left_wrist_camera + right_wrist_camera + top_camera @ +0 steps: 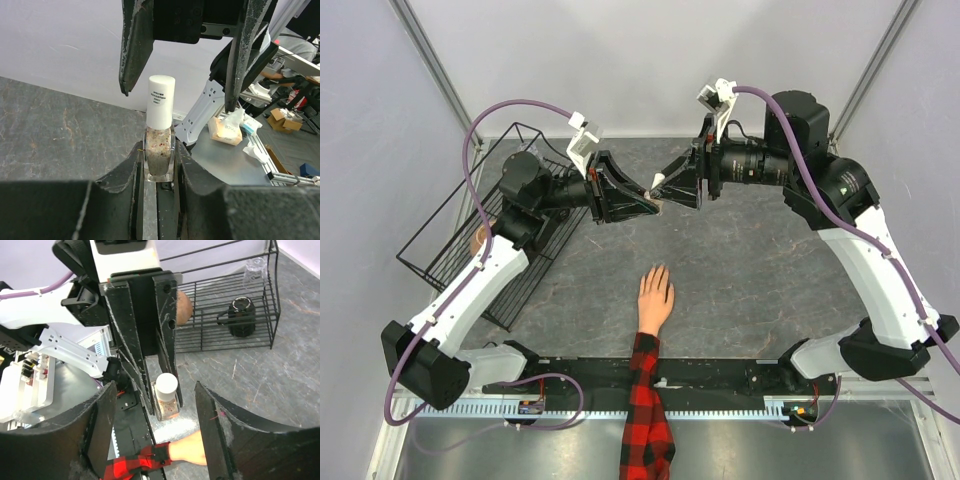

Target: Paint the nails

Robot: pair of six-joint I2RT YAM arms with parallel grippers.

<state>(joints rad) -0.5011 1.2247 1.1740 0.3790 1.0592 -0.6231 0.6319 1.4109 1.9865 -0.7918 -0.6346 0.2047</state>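
A peach mannequin hand (655, 297) with a red-and-black plaid sleeve (645, 410) lies palm down on the grey table; its nails are too small to make out. My left gripper (642, 203) is shut on a glitter nail polish bottle (159, 150) with a white cap (161, 100), held above the table beyond the hand. My right gripper (666, 188) is open and faces it, with its fingers (135, 45) on either side of the cap, apart from it. In the right wrist view the bottle (166, 399) sits between my open right fingers (100, 430), and the hand (192, 450) lies below.
A black wire rack (485, 220) stands at the left. It holds a black mug (241, 315), a brown round object (183, 307) and a clear glass (255, 267). The black base rail (720, 375) runs along the near edge.
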